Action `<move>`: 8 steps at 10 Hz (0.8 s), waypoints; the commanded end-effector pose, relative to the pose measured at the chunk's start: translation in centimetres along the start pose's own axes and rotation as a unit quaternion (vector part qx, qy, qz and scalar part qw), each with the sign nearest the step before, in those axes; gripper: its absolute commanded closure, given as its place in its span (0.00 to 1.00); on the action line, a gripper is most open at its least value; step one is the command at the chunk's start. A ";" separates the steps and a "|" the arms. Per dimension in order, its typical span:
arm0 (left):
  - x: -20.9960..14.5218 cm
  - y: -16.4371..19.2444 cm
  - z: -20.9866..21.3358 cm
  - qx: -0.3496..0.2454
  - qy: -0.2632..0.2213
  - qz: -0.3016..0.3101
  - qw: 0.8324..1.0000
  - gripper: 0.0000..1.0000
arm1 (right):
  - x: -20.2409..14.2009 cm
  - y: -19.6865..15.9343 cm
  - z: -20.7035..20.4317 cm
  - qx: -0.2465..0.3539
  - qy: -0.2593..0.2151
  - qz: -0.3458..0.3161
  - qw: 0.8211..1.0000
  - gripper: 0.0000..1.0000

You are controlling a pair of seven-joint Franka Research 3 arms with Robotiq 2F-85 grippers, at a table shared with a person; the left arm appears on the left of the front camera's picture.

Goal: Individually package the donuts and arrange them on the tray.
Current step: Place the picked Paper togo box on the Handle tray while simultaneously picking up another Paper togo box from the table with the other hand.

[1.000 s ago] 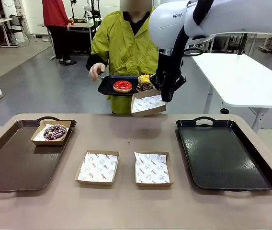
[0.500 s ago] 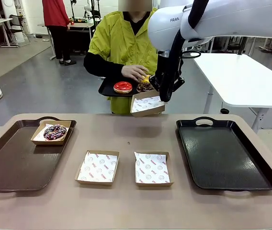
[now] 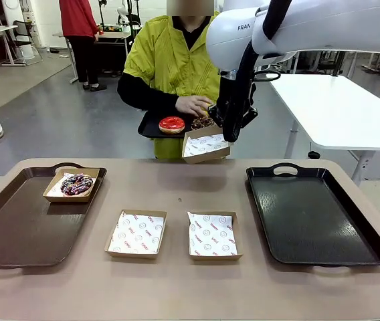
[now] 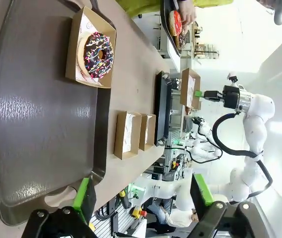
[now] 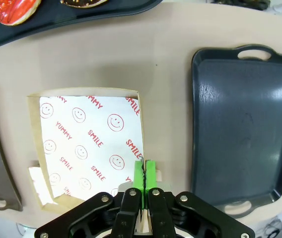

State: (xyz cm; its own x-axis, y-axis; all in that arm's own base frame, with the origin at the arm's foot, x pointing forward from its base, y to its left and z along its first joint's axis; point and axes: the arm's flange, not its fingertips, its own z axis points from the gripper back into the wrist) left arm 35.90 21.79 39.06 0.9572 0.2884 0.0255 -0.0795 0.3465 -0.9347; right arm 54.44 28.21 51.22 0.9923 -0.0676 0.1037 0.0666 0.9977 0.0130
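Your right gripper (image 5: pixel 143 171) is clamped shut on the rim of a cardboard box (image 5: pixel 89 144), its green pads pinched together on the edge near one corner. The box is lined with white paper printed with red smileys and words, and nothing lies in it. In the front view you see it held up above the far side of the table (image 3: pixel 176 287), tilted, just in front of and below a black plate (image 3: pixel 151 122) that the person holds.

On that plate sit the red donut (image 3: pixel 172 123) and, touching or just beside it, the dark chocolate donut (image 3: pixel 202 123). The person's hand (image 3: pixel 193 105) rests on the plate right behind them; it covers a yellow donut.

Your left gripper (image 4: pixel 143 196) is open, its two green pads standing wide apart above the near end of the brown tray (image 4: pixel 36 124) on your left. At that tray's far corner the drizzled donut (image 4: pixel 99 53) lies in its own lined box (image 4: pixel 72 49).

Two more lined boxes (image 3: pixel 136 233) (image 3: pixel 211 235) sit side by side, a little apart, on the table's middle, both without a donut. The black tray (image 3: pixel 314 214) lies flat on your right with nothing on it.
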 end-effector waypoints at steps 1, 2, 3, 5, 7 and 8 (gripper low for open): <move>-0.1 0.0 0.1 -0.001 0.002 -0.001 1.000 0.00 | -0.1 -0.1 0.1 0.000 -0.001 0.000 1.000 1.00; -0.1 0.0 0.1 -0.001 0.002 -0.001 1.000 0.00 | -0.1 -0.1 0.1 0.000 -0.001 0.000 1.000 1.00; -0.1 0.0 0.1 -0.001 0.002 -0.001 1.000 0.00 | -0.1 -0.1 0.1 0.000 -0.001 0.000 1.000 1.00; -0.1 0.0 0.1 -0.001 0.002 -0.001 1.000 0.00 | -0.1 -0.1 0.1 0.000 -0.001 0.000 1.000 1.00; -0.1 0.0 0.1 -0.001 0.002 -0.001 1.000 0.00 | -0.1 -0.1 0.1 0.000 -0.001 0.000 1.000 1.00; -0.1 0.0 0.1 -0.001 0.002 -0.001 1.000 0.00 | -0.1 -0.1 0.1 0.000 -0.001 0.000 1.000 1.00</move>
State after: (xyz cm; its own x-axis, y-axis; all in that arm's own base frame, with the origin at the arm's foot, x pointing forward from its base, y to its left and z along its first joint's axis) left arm 35.98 21.67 39.06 0.9581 0.2853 0.0254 -0.0787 0.3475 -0.9344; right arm 54.44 28.21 51.22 0.9923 -0.0676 0.1037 0.0666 0.9977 0.0130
